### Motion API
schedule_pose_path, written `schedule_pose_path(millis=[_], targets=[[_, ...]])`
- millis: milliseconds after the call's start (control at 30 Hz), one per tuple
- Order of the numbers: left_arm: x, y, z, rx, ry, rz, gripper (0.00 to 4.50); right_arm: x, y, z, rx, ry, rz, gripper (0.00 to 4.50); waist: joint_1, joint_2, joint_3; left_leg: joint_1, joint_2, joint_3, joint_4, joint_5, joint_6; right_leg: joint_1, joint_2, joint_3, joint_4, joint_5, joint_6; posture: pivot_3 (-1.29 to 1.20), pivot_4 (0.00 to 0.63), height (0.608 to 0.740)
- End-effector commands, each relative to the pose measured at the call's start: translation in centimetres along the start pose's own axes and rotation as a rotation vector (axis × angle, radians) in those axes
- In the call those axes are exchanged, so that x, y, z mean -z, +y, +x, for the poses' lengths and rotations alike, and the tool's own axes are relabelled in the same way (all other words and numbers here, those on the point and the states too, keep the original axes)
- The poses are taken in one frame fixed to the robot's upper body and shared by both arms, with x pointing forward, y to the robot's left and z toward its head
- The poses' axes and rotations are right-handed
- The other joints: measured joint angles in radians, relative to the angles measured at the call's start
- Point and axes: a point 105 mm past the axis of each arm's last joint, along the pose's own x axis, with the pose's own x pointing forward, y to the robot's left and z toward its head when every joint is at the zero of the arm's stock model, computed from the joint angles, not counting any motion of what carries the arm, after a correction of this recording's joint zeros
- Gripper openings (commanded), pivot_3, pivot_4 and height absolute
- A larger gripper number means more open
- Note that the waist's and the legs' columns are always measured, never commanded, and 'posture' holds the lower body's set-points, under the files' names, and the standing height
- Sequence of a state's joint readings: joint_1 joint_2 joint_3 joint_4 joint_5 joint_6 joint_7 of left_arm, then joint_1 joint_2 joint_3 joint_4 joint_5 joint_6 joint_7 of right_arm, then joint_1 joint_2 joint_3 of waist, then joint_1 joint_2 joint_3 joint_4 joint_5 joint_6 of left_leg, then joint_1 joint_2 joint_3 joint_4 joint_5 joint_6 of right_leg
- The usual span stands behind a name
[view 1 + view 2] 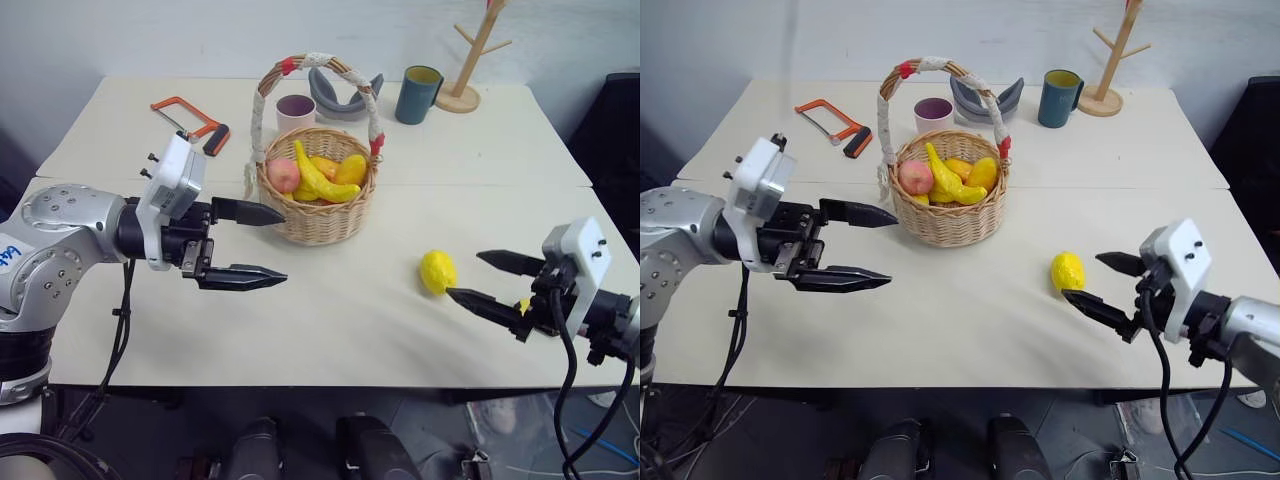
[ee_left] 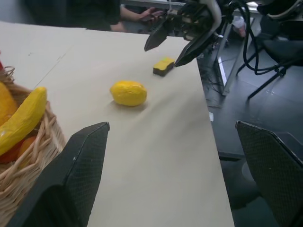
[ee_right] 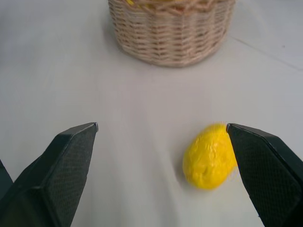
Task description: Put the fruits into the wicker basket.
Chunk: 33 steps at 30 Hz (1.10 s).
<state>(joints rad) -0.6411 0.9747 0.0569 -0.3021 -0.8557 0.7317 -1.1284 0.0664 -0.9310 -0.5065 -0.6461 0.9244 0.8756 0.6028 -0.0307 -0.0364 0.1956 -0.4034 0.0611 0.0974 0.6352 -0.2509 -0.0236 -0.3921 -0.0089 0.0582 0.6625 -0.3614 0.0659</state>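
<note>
A: Where's the lemon?

B: On the pale table, out in the open, well to the right of the basket and apart from it. It lies just in front of the right gripper; in the right wrist view it sits close by the inner side of one finger, off centre in the gap, and I can't tell whether it touches.

A: And the banana?

B: In the basket already, lying across a pinkish fruit and some orange-yellow ones.

A: What's the surface like?

B: Two light tabletops pushed together, with a seam running across behind the basket. Against a white wall at the far side there's a pink cup, a grey curved thing, a teal mug, a wooden mug tree and an orange hacksaw. A small yellow-and-black sponge lies near the right gripper by the table's edge.

A: How are the arms posed?

B: The left gripper is held above the table to the left of the basket, pointing towards it, fingers spread wide and empty. The right one reaches in low from the right, pointing at the lemon, also spread wide with nothing held.
</note>
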Motion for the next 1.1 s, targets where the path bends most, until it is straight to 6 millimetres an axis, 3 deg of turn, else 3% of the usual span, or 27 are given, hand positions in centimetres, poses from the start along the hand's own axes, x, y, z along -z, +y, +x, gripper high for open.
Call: schedule_pose_path(millis=[33,167,333,467,567,633,733,800,933,1100], targets=[[-0.6,0.1,0.2,0.027,-0.007,0.068,4.45,0.9,-1.8,1.8,0.165,-0.032,0.014,4.50,-0.008,-0.003,-0.002,0.000,0.000,0.000,0.000,0.000,0.000,0.000,0.000,0.001,0.000,0.000,0.001,0.00,0.150,0.740],[-0.7,0.6,1.0,0.060,-0.014,0.108,4.45,2.6,-3.8,4.9,0.310,-0.070,0.144,4.50,-0.021,-0.004,-0.002,0.000,0.001,0.000,-0.001,0.001,0.001,-0.001,0.001,0.001,0.000,0.002,0.000,0.00,0.150,0.740],[-0.9,0.8,1.7,0.078,-0.023,0.139,4.45,3.9,-4.1,7.3,0.307,-0.067,0.264,4.50,-0.022,-0.003,-0.002,-0.002,0.001,0.001,-0.002,0.002,-0.001,-0.004,0.002,0.001,0.001,0.001,0.000,0.00,0.150,0.740],[-1.1,1.3,2.0,0.055,-0.036,0.150,4.45,5.0,-4.3,8.4,0.320,-0.026,0.258,4.50,-0.022,-0.003,-0.002,-0.002,0.001,0.001,-0.003,0.002,-0.001,-0.004,0.002,0.001,0.001,0.001,0.000,0.00,0.150,0.740],[-1.1,1.5,1.9,0.041,-0.044,0.145,4.50,4.6,-3.5,8.7,0.272,-0.046,0.259,3.94,-0.023,-0.003,-0.002,-0.002,0.001,0.002,-0.002,0.002,-0.001,-0.004,0.002,0.001,0.001,0.001,0.000,0.00,0.150,0.740],[-0.9,1.9,1.8,0.011,-0.040,0.136,4.50,4.2,-3.1,8.7,0.247,-0.056,0.251,3.28,-0.023,-0.002,-0.002,-0.001,0.001,0.002,-0.002,0.002,-0.001,-0.004,0.002,0.002,0.002,0.001,0.000,0.00,0.150,0.740],[-0.4,2.5,1.1,-0.048,-0.040,0.107,4.50,2.7,-2.4,8.4,0.181,-0.104,0.209,2.28,-0.024,-0.002,-0.002,-0.001,0.001,0.002,-0.001,0.003,-0.001,-0.004,0.002,0.002,0.004,0.001,0.000,0.00,0.150,0.740],[-0.1,2.7,0.2,-0.094,-0.052,0.069,4.50,1.1,-1.2,8.3,0.090,-0.150,0.176,1.85,-0.025,-0.002,-0.002,0.000,0.001,0.002,-0.001,0.003,-0.001,-0.004,0.002,0.002,0.006,0.001,0.000,0.00,0.150,0.740],[0.9,2.9,-2.5,-0.223,-0.051,-0.003,4.50,-2.6,1.9,8.8,-0.119,-0.221,0.114,1.80,-0.033,-0.002,-0.002,0.000,0.002,0.002,-0.001,0.003,-0.001,-0.005,0.002,0.002,0.006,0.001,0.000,0.00,0.150,0.740],[0.7,2.5,-4.1,-0.306,-0.068,-0.033,4.50,-6.7,4.0,10.6,-0.247,-0.293,0.042,1.80,-0.028,-0.002,-0.002,0.000,0.003,0.000,-0.001,0.002,0.000,-0.005,0.002,0.001,0.008,0.001,-0.001,0.00,0.150,0.740]])
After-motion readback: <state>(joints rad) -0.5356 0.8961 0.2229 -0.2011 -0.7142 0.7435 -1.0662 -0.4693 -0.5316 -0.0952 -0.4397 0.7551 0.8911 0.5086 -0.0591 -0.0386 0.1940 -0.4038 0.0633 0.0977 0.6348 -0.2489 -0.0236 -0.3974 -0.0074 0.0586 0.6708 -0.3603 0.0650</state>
